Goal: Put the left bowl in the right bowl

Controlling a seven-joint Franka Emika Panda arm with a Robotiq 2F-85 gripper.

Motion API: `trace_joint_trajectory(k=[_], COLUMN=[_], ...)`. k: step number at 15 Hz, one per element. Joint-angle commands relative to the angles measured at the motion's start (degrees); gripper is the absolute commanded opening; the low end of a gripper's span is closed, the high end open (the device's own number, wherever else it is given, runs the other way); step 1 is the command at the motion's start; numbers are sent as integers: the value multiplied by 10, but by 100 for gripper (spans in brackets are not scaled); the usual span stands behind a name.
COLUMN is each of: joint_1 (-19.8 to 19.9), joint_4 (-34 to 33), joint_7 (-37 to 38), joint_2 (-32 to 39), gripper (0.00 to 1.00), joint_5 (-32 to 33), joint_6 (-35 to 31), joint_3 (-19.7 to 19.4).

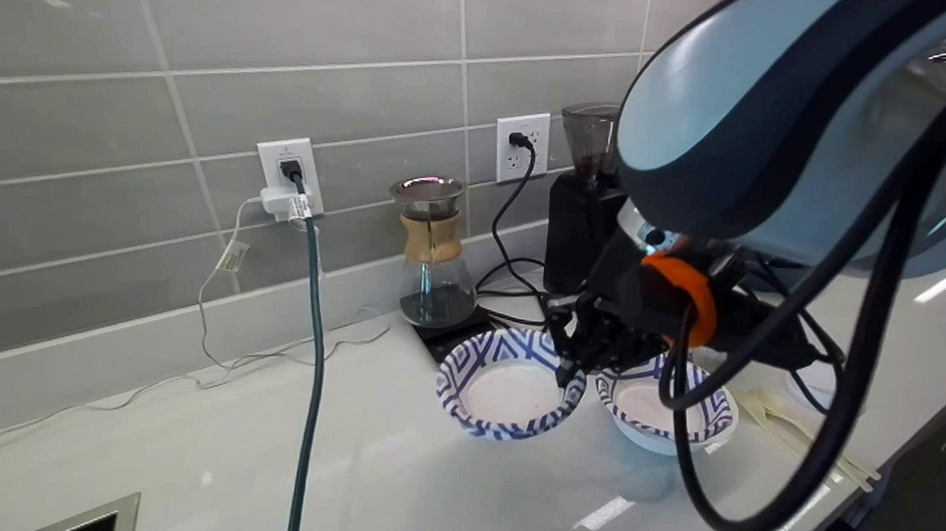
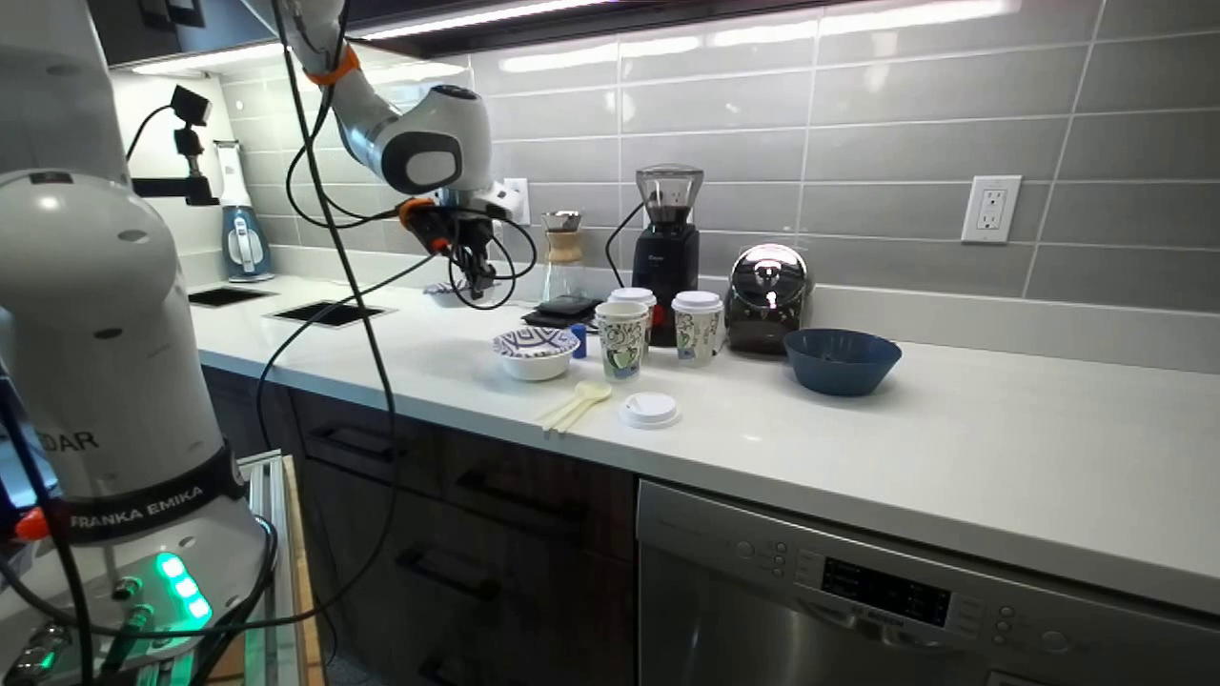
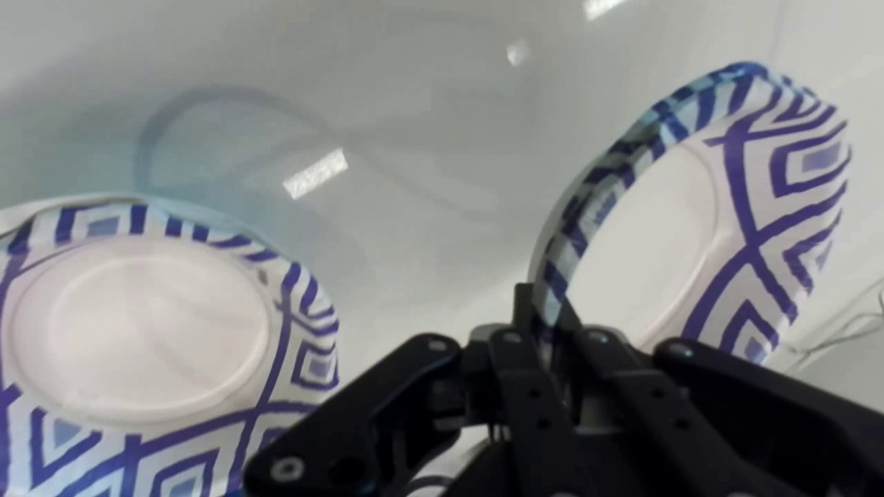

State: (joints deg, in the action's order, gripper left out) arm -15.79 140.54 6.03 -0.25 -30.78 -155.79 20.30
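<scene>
The left bowl, white with bold blue stripes, is tilted. It also shows in the wrist view and, partly hidden by the gripper, in an exterior view. My gripper is shut on its rim, on the side facing the right bowl; the wrist view shows the rim pinched between the fingertips. I cannot tell whether the bowl is clear of the counter. The right bowl, white with a blue lattice rim, stands upright beside it, also in the wrist view and an exterior view.
A glass carafe and a black grinder stand by the wall. Patterned cups, pale utensils and a white lid lie near the right bowl. A dark blue bowl stands farther off. A teal cable hangs in front.
</scene>
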Motion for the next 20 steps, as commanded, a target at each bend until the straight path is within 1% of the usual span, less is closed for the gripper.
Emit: trace_joint_trajectory(k=[1, 2, 3, 6, 8, 11, 13, 17, 20], joint_1=[10, 17, 23, 48, 67, 87, 96, 94, 84], joint_4=[19, 27, 31, 51, 69, 90, 101, 112, 116], joint_7=[38, 62, 65, 105, 134, 156, 172, 184, 172], joint_2=[-54, -64, -73, -94, -106, -114, -111, -98, -97], gripper=[1, 1, 1, 1, 1, 1, 1, 1, 1], joint_5=[14, 39, 45, 102, 151, 186, 209, 217, 199], joint_6=[-9, -18, -20, -23, -15, -11, -16, -15, -22], joint_3=[-34, -44, -53, -72, -79, -86, -83, -82, -84])
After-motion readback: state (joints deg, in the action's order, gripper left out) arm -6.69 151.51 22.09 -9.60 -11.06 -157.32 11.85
